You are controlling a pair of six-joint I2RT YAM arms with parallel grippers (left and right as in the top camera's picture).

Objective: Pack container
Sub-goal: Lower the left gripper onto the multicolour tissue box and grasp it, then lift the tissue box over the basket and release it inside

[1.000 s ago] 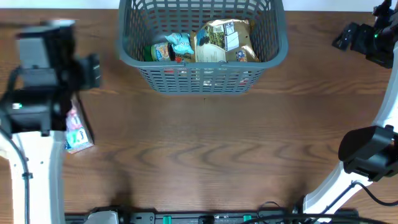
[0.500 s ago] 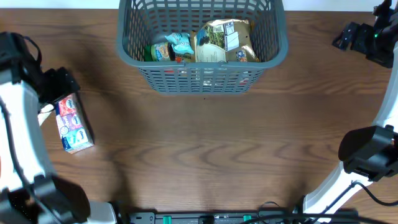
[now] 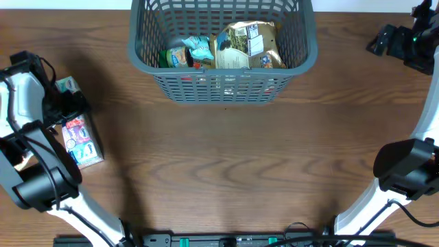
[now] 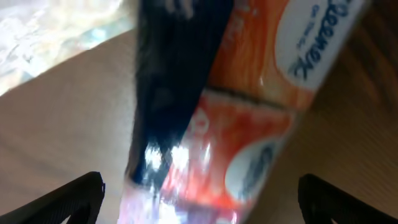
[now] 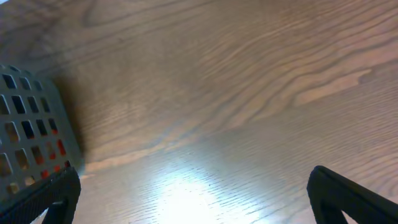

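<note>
The container [image 3: 223, 89], a grey-blue lattice basket, stands at the table's far middle. It holds a gold bag [image 3: 247, 44], a blue packet [image 3: 199, 46] and a green can [image 3: 175, 58]. A multicoloured tissue pack [image 3: 82, 143] lies on the table at the left. My left gripper [image 3: 65, 106] is over the pack's middle. In the left wrist view the pack [image 4: 242, 143] fills the frame, blurred, between the wide-open fingers [image 4: 199, 205]. My right gripper [image 3: 391, 41] is at the far right, open over bare wood [image 5: 199, 199].
The tissue pack's far end is teal and white; it does not show in the left wrist view [image 4: 56, 31]. The basket's corner [image 5: 31, 137] shows at the left of the right wrist view. The wooden table [image 3: 226, 165] is bare in the middle.
My left arm has swung back and down from above the tissue pack, and its gripper now sits low over the pack's middle. The pack's teal far end has come into view. The right arm has not moved.
</note>
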